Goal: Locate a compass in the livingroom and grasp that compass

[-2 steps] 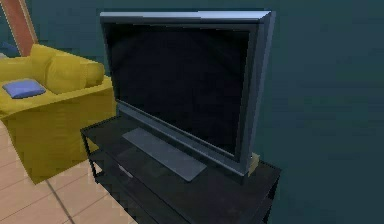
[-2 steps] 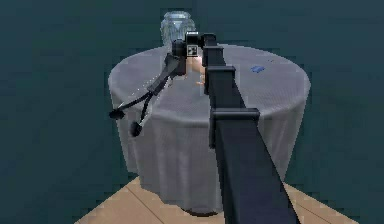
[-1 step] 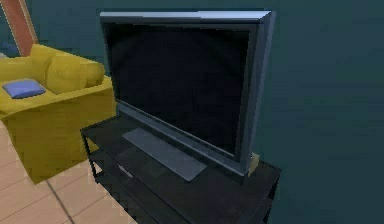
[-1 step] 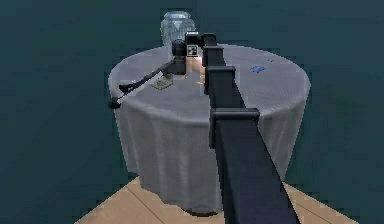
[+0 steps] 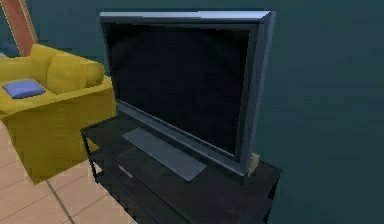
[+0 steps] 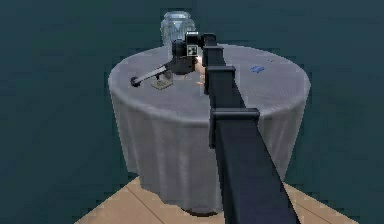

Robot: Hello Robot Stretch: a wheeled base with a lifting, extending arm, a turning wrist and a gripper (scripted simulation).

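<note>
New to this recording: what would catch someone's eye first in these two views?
The big dark television on its black stand dominates the forward view, with a yellow armchair at that view's left. In the arm side view, the arm stretches over a round table draped in grey cloth, its gripper near a small dark thing, with a glass jar behind; whether it holds anything cannot be told.

Round grey-draped desk (image 6: 150, 140): clear glass jar (image 6: 178, 24) stood at the far edge, just behind the tool (image 6: 150, 76). Small blue item (image 6: 258, 70) sat well apart, bare cloth between. Ahead, large dark flat-screen TV (image 5: 185, 80) on black stand (image 5: 230, 195) blocked passage; yellow sofa (image 5: 60, 125) beside it.
</note>
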